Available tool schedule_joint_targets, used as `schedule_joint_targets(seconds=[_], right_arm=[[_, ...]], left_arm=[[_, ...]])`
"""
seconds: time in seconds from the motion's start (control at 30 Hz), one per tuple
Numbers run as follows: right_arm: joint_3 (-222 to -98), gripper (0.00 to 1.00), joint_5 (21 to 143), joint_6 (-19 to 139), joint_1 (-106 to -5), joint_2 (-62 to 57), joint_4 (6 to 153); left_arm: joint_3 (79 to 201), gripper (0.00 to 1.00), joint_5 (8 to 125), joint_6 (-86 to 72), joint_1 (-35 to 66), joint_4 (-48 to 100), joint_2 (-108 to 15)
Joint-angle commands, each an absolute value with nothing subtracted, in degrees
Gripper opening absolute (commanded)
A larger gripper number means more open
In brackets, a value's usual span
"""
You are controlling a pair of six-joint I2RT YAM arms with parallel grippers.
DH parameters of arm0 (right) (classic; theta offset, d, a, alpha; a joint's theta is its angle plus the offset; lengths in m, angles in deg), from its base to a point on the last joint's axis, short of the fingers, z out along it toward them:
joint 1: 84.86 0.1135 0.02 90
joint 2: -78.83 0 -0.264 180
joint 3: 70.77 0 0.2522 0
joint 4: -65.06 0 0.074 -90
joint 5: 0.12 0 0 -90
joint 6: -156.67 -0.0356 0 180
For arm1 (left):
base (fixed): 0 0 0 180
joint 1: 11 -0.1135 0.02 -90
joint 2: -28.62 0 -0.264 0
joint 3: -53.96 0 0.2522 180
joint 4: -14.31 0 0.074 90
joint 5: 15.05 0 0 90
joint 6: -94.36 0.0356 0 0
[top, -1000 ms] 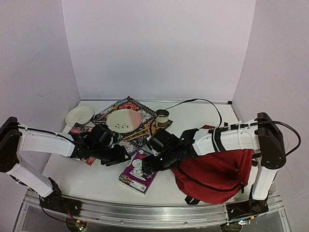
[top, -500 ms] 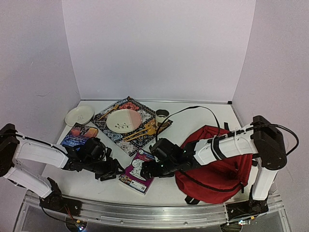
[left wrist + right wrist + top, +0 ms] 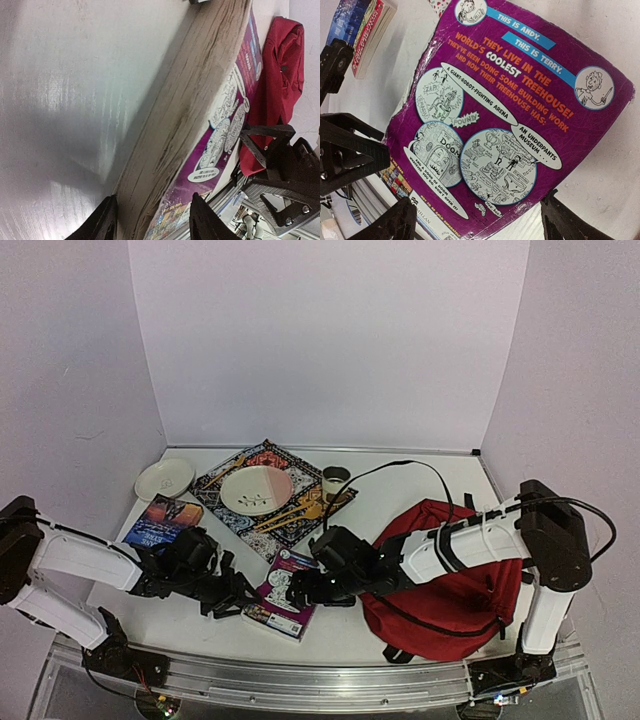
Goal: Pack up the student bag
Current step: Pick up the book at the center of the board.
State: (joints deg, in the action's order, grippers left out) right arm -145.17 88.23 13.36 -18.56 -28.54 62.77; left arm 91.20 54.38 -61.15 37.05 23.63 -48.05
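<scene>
A purple paperback (image 3: 283, 592) lies near the front of the table, left of the student bag (image 3: 455, 590), a dark-red backpack. My left gripper (image 3: 243, 602) is at the book's left edge. In the left wrist view its jaws (image 3: 150, 225) straddle the page edge (image 3: 190, 100), one finger (image 3: 102, 225) by the underside and one (image 3: 202, 220) over the cover; contact is not discernible. My right gripper (image 3: 303, 588) hangs over the book's right side, wide open. Its fingertips (image 3: 480, 225) flank the lower edge of the back cover (image 3: 505, 115) with nothing gripped.
A blue book (image 3: 160, 520) lies at the left. Behind it sits a white dish (image 3: 165, 478). A patterned placemat (image 3: 225, 480) holds a plate (image 3: 256, 488), gold cutlery (image 3: 300, 508) and a cup (image 3: 335, 480). The right arm's cable (image 3: 400, 465) arcs above the bag.
My left gripper moved toward the front and slightly left, to the purple book's edge, its jaws narrowing. The right gripper stayed over the book.
</scene>
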Motion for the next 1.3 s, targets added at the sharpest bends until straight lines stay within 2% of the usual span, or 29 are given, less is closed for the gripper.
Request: schedule_joint_targets(seconds=[0.0,0.23,0.5,0.77,0.83,0.97,1.1,1.27], right_arm=[[-145.3,0.85,87.5,12.3,-17.6,-30.0,59.5],[-145.4,0.85,87.7,11.7,-17.3,-30.6,58.7],[-145.9,0.85,87.8,11.5,-17.0,-31.2,58.2],[-145.7,0.85,88.2,11.5,-17.0,-31.0,58.2],[-145.6,0.85,88.4,11.5,-17.0,-30.7,58.1],[-145.1,0.85,89.2,11.4,-17.0,-30.0,58.1],[-144.1,0.85,89.8,11.7,-16.9,-28.6,57.9],[-140.9,0.87,91.5,10.4,-16.9,-25.2,55.8]], left_arm=[[92.2,0.46,51.4,-64.0,37.5,19.0,-43.1],[92.0,0.45,51.8,-66.1,37.5,18.7,-40.0],[91.5,0.43,52.6,-66.0,37.5,18.1,-42.2],[89.9,0.36,53.9,-65.6,37.5,17.8,-44.4],[89.7,0.32,54.0,-65.3,37.5,17.6,-44.8],[89.7,0.20,54.0,-65.3,37.5,17.4,-44.4],[89.4,0.01,55.1,-66.2,37.4,17.4,-40.9],[88.9,0.00,56.5,-68.4,37.4,17.4,-35.7]])
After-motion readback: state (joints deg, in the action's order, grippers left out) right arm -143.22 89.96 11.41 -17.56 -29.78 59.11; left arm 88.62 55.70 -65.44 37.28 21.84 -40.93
